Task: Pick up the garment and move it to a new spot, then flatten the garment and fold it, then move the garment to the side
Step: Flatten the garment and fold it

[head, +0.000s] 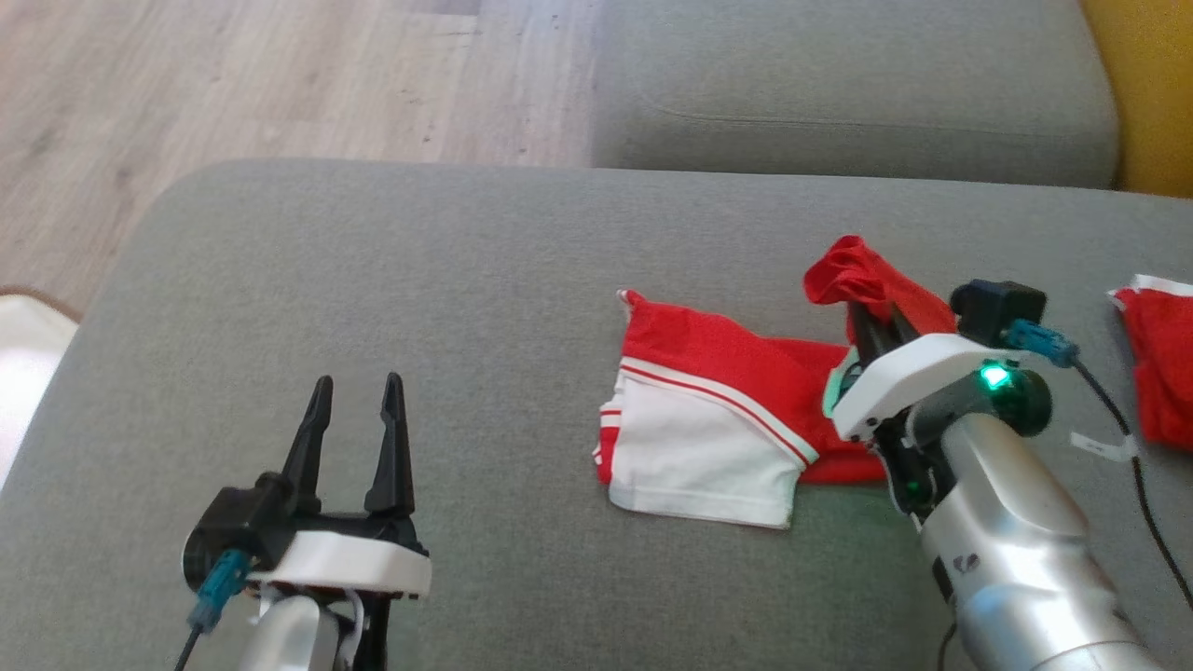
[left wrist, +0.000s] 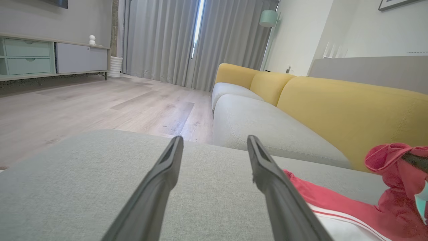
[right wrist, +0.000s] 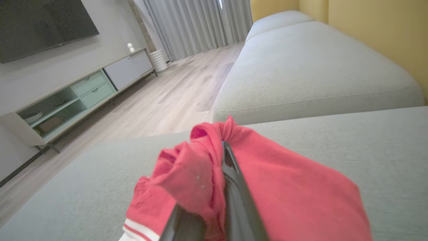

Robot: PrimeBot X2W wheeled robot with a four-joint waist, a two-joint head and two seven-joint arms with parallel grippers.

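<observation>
The right gripper (head: 874, 312) pinches a raised fold of the garment (head: 708, 373) at 3 o'clock; the left gripper (head: 359, 382) — at 7 o'clock — stands wide, empty.

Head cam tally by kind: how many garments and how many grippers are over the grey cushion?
Garments: 2 (red-and-white garment lying mid-cushion with one end lifted; second garment, red, at the right edge)
Grippers: 2 (left gripper open and holding nothing; right gripper shut on the garment)
Total: 4

Right tool (right wrist: 224, 160) clamped on red garment (right wrist: 284, 187), grey cushion (right wrist: 83, 201) beneath
</observation>
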